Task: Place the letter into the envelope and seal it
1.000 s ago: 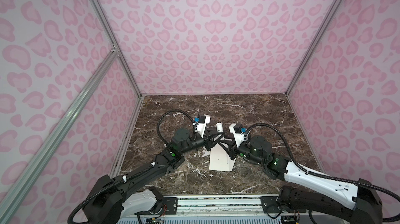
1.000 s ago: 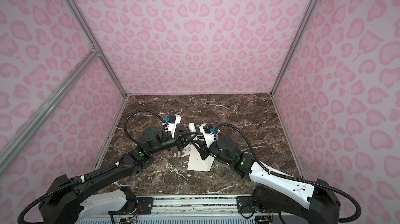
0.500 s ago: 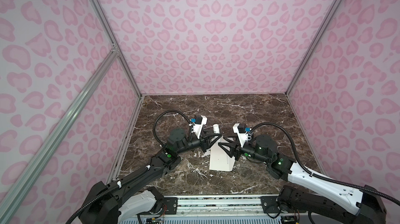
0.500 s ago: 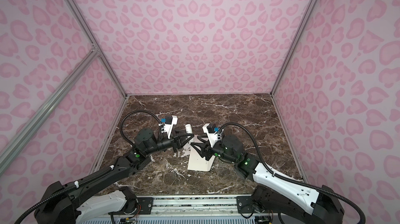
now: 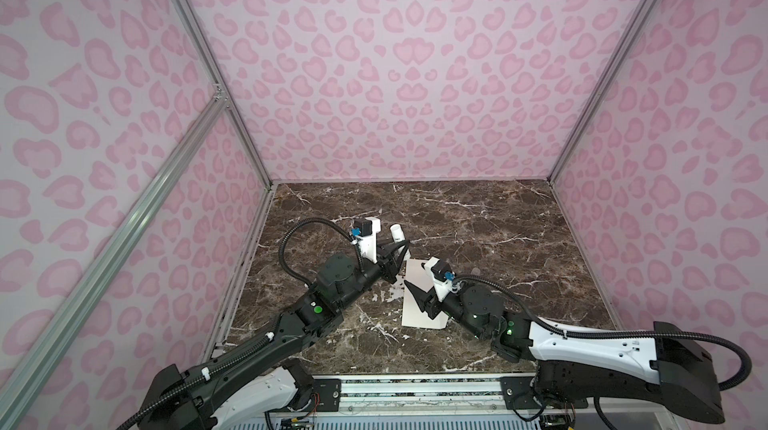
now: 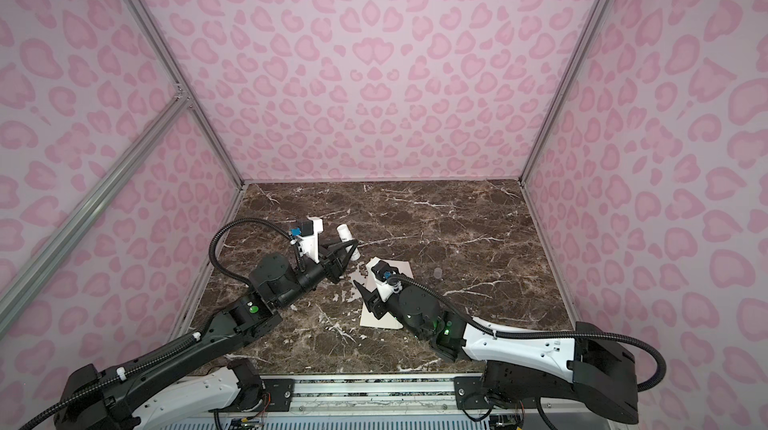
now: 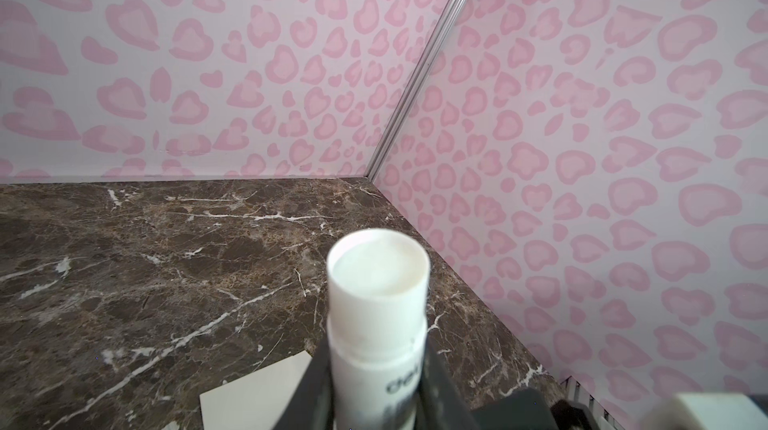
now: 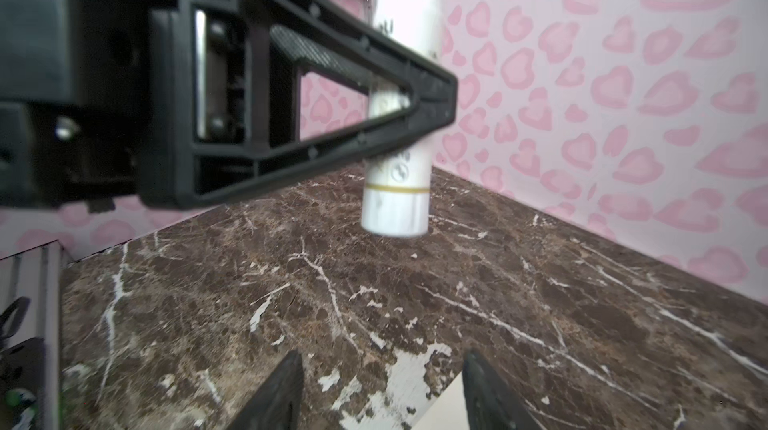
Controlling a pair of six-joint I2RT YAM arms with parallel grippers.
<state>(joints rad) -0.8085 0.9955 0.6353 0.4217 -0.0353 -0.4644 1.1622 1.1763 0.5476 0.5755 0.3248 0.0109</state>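
Looks like glue time: got the stick [image 7: 376, 282] pinched in the left gripper [image 5: 401, 246], open end up, just past the far corner of the envelope [image 5: 415, 316]; need to tip it over and drag it lightly along the flap edge only; go easy or risk wrinkling the paper or shoving it across the table [image 5: 478, 232]. Would pin the envelope first with the right gripper [image 8: 380, 370] (jaws wide, nothing in them, hovering high over its left edge); should also pull that wrist back off the far end, since can't see the flap under it. No sign of the letter; probably inside, can't confirm. Spotted a faint pale blob [image 5: 474, 271] right of the envelope, maybe the cap; well clear anyway.
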